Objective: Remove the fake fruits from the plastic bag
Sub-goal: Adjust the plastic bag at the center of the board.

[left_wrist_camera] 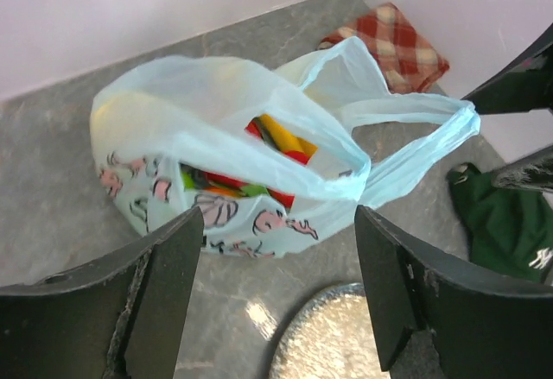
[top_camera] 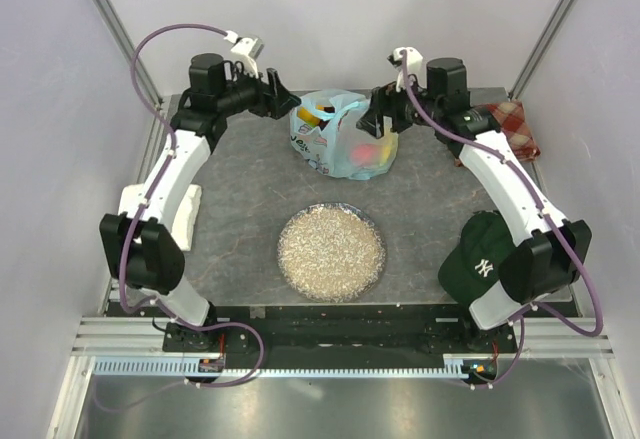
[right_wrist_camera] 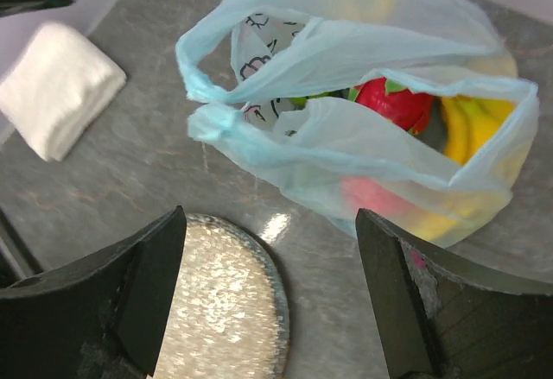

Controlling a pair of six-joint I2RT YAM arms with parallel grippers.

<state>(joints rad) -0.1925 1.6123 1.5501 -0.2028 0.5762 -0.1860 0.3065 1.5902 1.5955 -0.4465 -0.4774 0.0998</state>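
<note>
Left wrist view: the left tool holds its jaws spread wide with nothing between them, hanging above the tabletop just short of the plastic bag. The right tool stands equally wide and empty on the bag's other side, its fingers clear of the plastic. The bag sits slumped between the two tools, mouth gaping upward and both handle loops flopped toward the right tool. The fake fruits are inside the bag: the right wrist camera shows a pink-red dragon fruit near the opening, a yellow banana bunch beside it, and a reddish shape blurred behind the thin blue wall. On the near side of the bag lies a round glittery plate. A white folded cloth lies well to the bag's left, a red checkered cloth to its right, and a dark green cap to its near right.
</note>
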